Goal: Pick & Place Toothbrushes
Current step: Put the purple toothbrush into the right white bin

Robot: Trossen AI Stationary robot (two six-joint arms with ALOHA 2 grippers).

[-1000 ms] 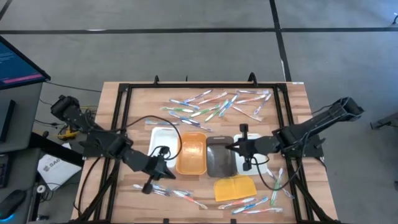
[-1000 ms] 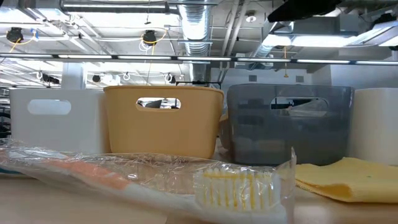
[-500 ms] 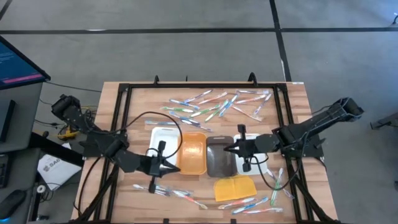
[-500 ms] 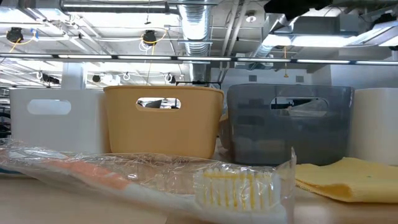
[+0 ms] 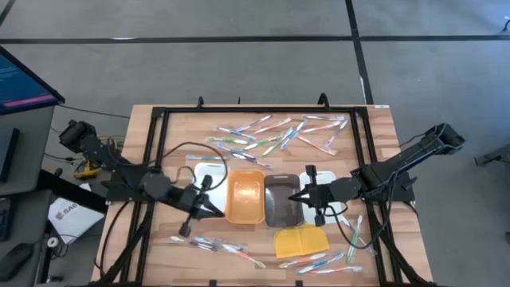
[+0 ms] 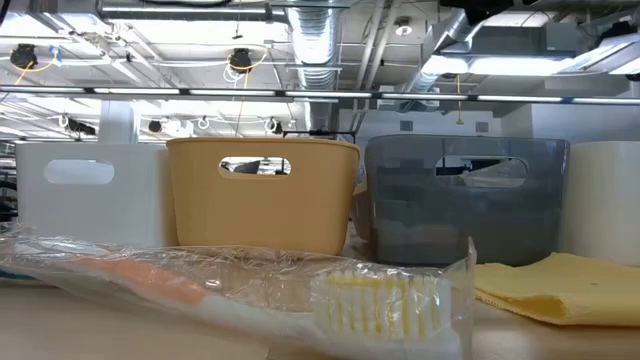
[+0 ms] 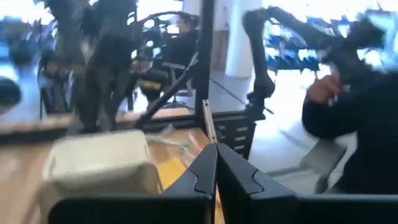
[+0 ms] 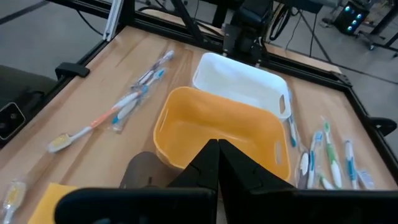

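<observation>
Nearest the front edge of the surface (image 5: 374, 119), loose toothbrushes (image 5: 215, 245) are scattered to both sides of a yellow pad (image 5: 301, 240), and one wrapped brush (image 6: 250, 285) lies right in front of the low camera. Beyond them a row of trays is set: a white tray (image 5: 209, 179), an orange tray (image 5: 246, 196), a grey tray (image 5: 280, 203) and a second white tray (image 5: 335, 209) partly hidden under the right arm. The orange and first white trays are seen to be empty in the right wrist view; nothing can be made out in the grey one, and the contents of the far-right one cannot be told. A larger heap of toothbrushes (image 5: 279, 134) lies at the far side, well apart from both arms.

The left pincer (image 5: 205, 205) is held pressed together, with nothing in it, above the white and orange trays. The right pincer (image 5: 305, 196) is likewise pressed together and empty, above the grey tray's right edge.

Trouble is judged likely in three ways. A descent with the fingers unspread would only push a brush aside. The thin, flat-lying, wrapped handles may slip or be taken two at a time where they overlap. The tray walls could be knocked by either pincer if it came down over them.
</observation>
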